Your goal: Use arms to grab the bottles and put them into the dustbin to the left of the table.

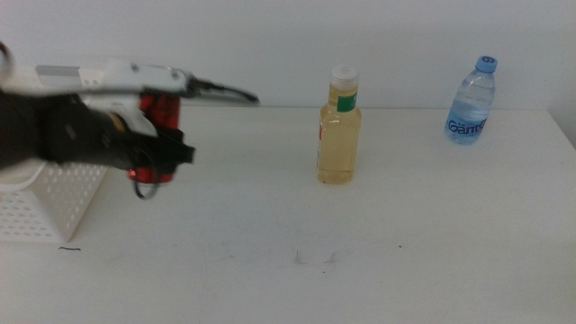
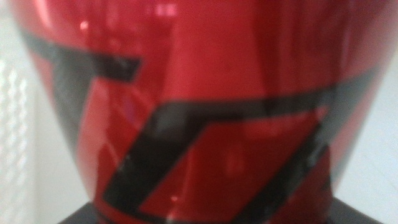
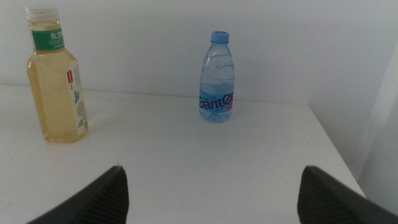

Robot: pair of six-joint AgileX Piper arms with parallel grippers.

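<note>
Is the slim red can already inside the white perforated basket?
No. The slim red can is held by the left tool beside the white perforated basket.

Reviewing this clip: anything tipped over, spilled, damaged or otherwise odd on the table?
Nothing stands out. The clear bottle of yellow liquid and the small blue-capped water bottle stand upright and capped, with no spill visible. The left gripper holds the slim red can beside the white perforated basket. The right gripper waits open.
</note>
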